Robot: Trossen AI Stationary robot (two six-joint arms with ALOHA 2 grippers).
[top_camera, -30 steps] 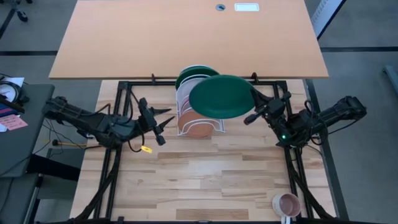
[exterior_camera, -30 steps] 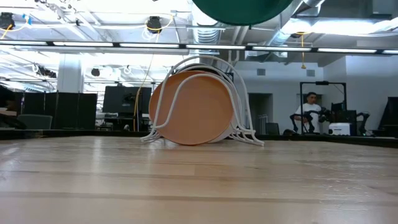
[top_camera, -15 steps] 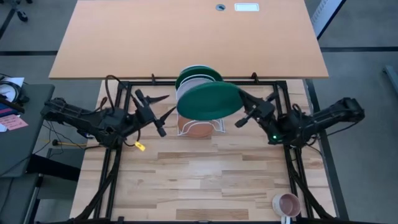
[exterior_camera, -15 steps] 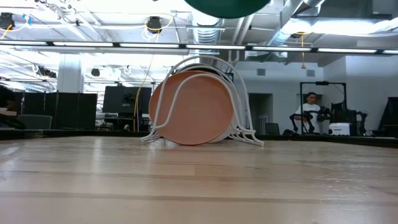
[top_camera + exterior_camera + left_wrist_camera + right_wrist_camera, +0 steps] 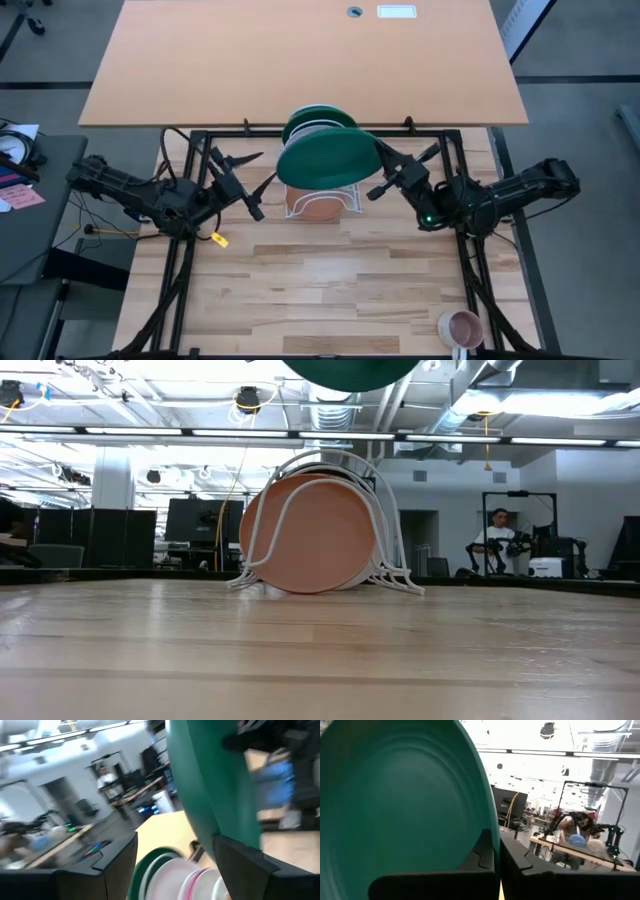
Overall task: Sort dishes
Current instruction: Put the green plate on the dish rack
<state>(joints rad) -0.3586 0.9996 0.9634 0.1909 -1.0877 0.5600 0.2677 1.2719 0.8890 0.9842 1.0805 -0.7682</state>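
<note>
So the right gripper (image 5: 378,172) has the big green plate (image 5: 326,159) pinched by its rim, fingers pressed tight on the edge, and it's holding it up in the air right over the white rack (image 5: 318,196). The rack already has a terracotta plate (image 5: 308,533) in the front slot, with pink (image 5: 192,879) and white (image 5: 167,872) ones behind it, plus what looks like another green plate (image 5: 318,119) at the very back. The left gripper (image 5: 250,185) sits just beside the rack on the other side, fingers spread wide, nothing in them, aimed at the plate's free edge. Looks to me like a handoff or a two-handed steady before slotting. If I were doing it, I'd get the left fingers squarely around the rim before the right lets go, then tip the plate upright and line it up with a back slot, since it's the biggest. Coming down crooked would probably knock the wires or the plates already parked there.
</note>
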